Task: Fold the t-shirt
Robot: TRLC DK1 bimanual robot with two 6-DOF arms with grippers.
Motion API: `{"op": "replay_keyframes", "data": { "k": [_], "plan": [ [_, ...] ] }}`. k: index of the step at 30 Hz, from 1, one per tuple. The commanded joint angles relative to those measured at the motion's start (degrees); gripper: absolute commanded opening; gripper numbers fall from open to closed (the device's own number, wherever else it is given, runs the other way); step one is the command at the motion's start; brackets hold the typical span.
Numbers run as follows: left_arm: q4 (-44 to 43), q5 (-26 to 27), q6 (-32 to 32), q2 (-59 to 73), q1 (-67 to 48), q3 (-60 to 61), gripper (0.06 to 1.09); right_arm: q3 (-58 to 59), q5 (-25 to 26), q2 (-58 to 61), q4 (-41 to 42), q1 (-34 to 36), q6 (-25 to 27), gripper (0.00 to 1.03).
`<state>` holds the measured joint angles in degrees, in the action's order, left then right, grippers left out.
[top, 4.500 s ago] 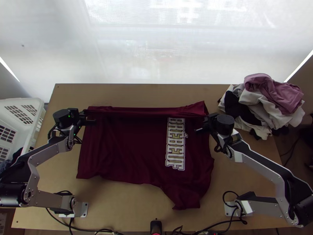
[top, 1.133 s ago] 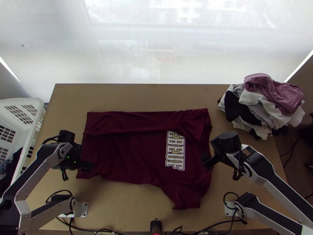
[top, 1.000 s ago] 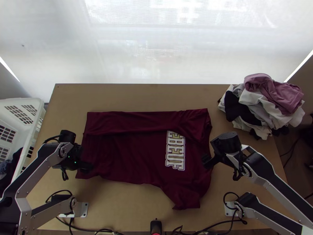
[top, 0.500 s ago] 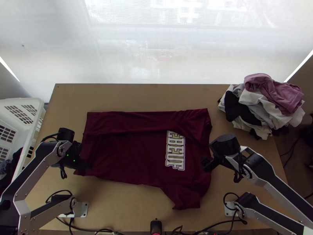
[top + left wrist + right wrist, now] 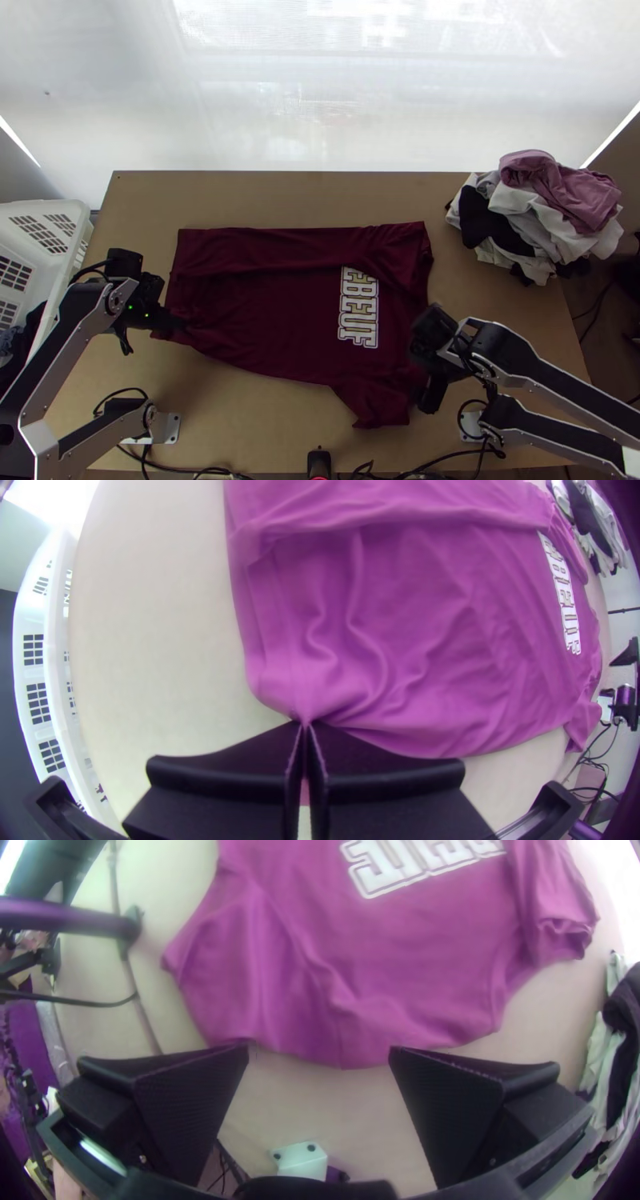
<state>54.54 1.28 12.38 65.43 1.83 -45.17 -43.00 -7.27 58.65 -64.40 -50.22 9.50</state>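
Table [image 5: 280, 192] carries the shirt [image 5: 280, 320] spread crosswise between both arms, presumably so each can reach one end. Far strip [image 5: 264, 246] folded inward, near sleeve [image 5: 380, 408] sticking out on the near side. Clothes pile [image 5: 536, 208] at far right, basket [image 5: 74, 210] off to the left, likely parked out of the fold's way

Left gripper [image 5: 305, 723]: pressed together on the bunched near hem corner, likely to bring the near side over. Right gripper [image 5: 320, 1052]: spread, no cloth between the fingers, by the collar-end edge, probably lining up a matching grab

Hidden: basket cut off by top view's edge; print [image 5: 358, 316] partly under the strip; can't tell how much cloth the left one has, or if the right one touches
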Motion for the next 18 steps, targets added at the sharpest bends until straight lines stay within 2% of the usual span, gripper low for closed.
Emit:
{"op": "replay_keyframes", "data": {
  "k": [1,6,11,18],
  "plan": [
    [0.1,0.2,-0.8,-0.4,0.0,0.1,0.09,-2.8,-6.0,5.2,-3.9,-7.3,0.1,0.98],
    [0.1,0.1,-1.5,-0.5,0.2,0.9,0.09,-6.5,-9.8,10.6,-4.3,-9.1,-0.8,0.97],
    [0.1,0.1,-2.3,-0.5,0.1,1.2,0.09,-7.0,-13.2,14.2,-5.6,-10.0,-1.3,0.84],
    [-0.6,0.2,-2.5,0.3,-0.2,1.0,0.09,-6.5,-16.1,19.7,-7.6,-10.4,-3.2,0.84]
  ]
}}
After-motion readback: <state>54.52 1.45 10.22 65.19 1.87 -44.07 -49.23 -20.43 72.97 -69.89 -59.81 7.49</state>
